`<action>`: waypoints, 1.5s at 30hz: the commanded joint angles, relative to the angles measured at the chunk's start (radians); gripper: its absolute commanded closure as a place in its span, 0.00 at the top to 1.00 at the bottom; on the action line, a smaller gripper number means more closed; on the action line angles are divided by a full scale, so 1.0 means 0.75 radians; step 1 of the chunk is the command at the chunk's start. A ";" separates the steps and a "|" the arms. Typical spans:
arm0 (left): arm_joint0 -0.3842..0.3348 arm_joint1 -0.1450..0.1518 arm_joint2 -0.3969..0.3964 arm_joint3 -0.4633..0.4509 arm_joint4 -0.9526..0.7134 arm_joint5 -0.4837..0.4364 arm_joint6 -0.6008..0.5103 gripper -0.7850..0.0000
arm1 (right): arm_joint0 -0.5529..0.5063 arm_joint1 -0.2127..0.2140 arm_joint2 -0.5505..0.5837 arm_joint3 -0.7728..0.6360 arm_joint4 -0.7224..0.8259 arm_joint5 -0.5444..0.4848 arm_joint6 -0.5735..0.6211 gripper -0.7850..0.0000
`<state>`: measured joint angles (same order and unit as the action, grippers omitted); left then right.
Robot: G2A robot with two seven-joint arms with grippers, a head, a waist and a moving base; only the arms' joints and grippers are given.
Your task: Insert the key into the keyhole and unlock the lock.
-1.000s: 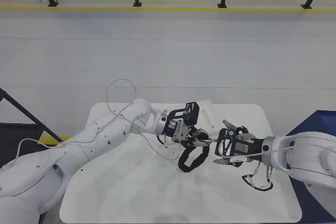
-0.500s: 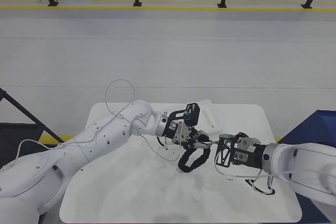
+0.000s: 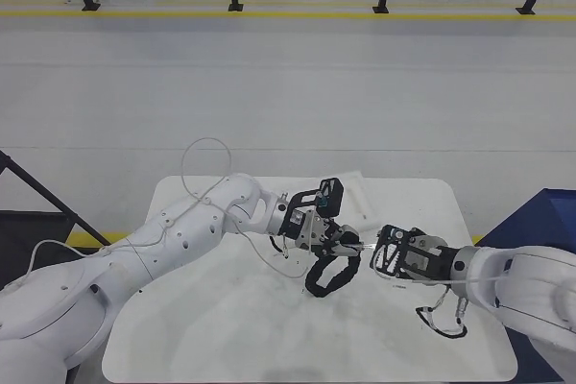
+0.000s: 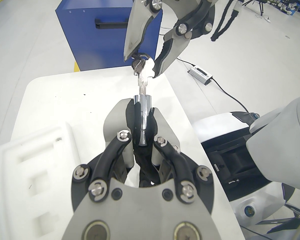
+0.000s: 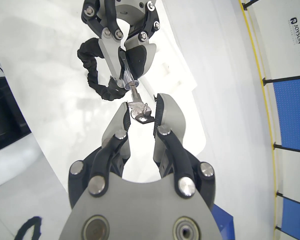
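Note:
A chrome lock cylinder (image 4: 143, 118) on a black fabric-covered cable (image 3: 326, 276) is held over the middle of the white table (image 3: 221, 326). My left gripper (image 4: 140, 108) is shut on this cylinder, its keyhole end facing my right gripper. A silver key (image 4: 142, 82) has its blade in the keyhole. My right gripper (image 5: 141, 108) has its fingers on either side of the key (image 5: 137, 108) head and is closing on it. A ring and a dark second key hang at the head. The two grippers face each other tip to tip (image 3: 363, 250).
A white foam tray (image 3: 365, 197) with cut-out pockets lies on the far side of the table, behind the grippers. A loose black cord loop (image 3: 440, 322) hangs below the right arm. A blue cabinet (image 4: 102, 26) stands beyond the table's right end.
My right gripper was wide open a second ago; it has rolled about its wrist and narrowed onto the key head. The left gripper and the lock have stayed still.

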<state>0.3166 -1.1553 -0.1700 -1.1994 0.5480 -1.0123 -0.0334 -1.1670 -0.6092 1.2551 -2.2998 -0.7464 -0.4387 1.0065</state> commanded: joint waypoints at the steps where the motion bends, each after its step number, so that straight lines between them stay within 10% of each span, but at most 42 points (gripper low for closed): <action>1: 0.004 -0.001 0.000 0.001 0.006 0.000 0.006 0.00 | -0.003 -0.002 0.011 0.006 0.052 0.029 0.007 0.00; 18: 0.003 -0.002 0.000 0.005 0.079 0.000 0.068 0.00 | 0.009 -0.026 0.033 0.077 0.429 0.302 0.088 0.00; 21: 0.006 -0.002 0.000 0.008 0.095 0.000 0.079 0.00 | 0.015 -0.029 0.031 0.087 0.449 0.306 0.098 1.00; 42: 0.184 -0.045 0.000 0.148 0.237 0.000 0.025 0.00 | 0.024 -0.047 0.104 0.201 0.620 0.261 -0.032 1.00; 43: 0.194 -0.049 0.000 0.156 0.236 0.000 0.026 0.04 | 0.032 -0.049 0.099 0.209 0.625 0.259 -0.035 1.00; 44: 0.208 -0.052 0.000 0.167 0.233 0.000 0.029 0.75 | 0.041 -0.052 0.092 0.219 0.627 0.257 -0.038 1.00; 45: 0.224 -0.056 0.000 0.174 0.221 0.000 0.031 1.00 | 0.051 -0.054 0.083 0.229 0.628 0.255 -0.040 1.00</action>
<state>0.4695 -1.1942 -0.1700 -1.0763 0.7236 -1.0123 -0.0131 -1.1374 -0.6477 1.3244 -2.1368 -0.2762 -0.2461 0.9781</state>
